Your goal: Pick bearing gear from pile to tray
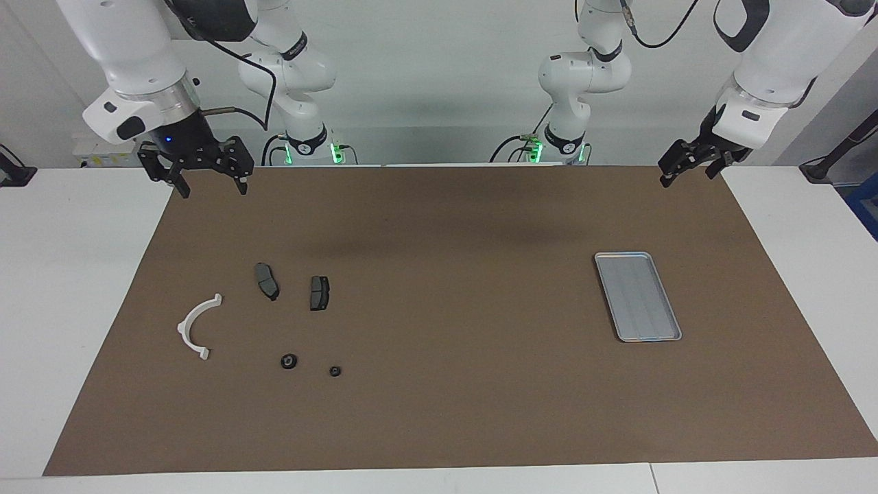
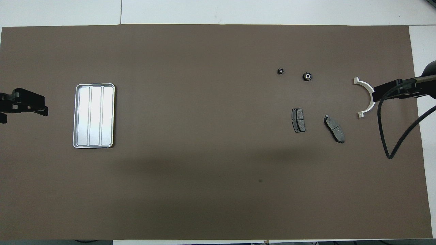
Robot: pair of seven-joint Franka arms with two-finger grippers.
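Nearest the facing camera we see the brown mat (image 1: 439,412), which covers most of the white table (image 1: 68,309) and carries every part.

Largest of the things on it is the tray (image 1: 637,296), lying flat toward the left arm's end. The left gripper (image 1: 689,168) hangs in the air over the mat's left end, and the tray sits apart from it, toward the table's middle. Its fingers stand spread and hold nothing.

Next in size is the white half-ring bracket (image 1: 195,326), at the right arm's end. The right gripper (image 1: 209,180) hangs above the mat on that end, jaws wide apart and empty; the bracket lies below it and about as far from the robots.

Then come the two dark brake pads (image 1: 267,280), side by side, the second pad (image 1: 319,293) a little more toward the middle of the table. Both rest a little nearer to the robots than the right gripper, off toward the table's middle from it.

Smallest are the two black round gears. The larger gear (image 1: 289,361) and the smaller gear (image 1: 335,371) lie near each other, farther from the robots than the pads, well apart from the right gripper and far from the tray.
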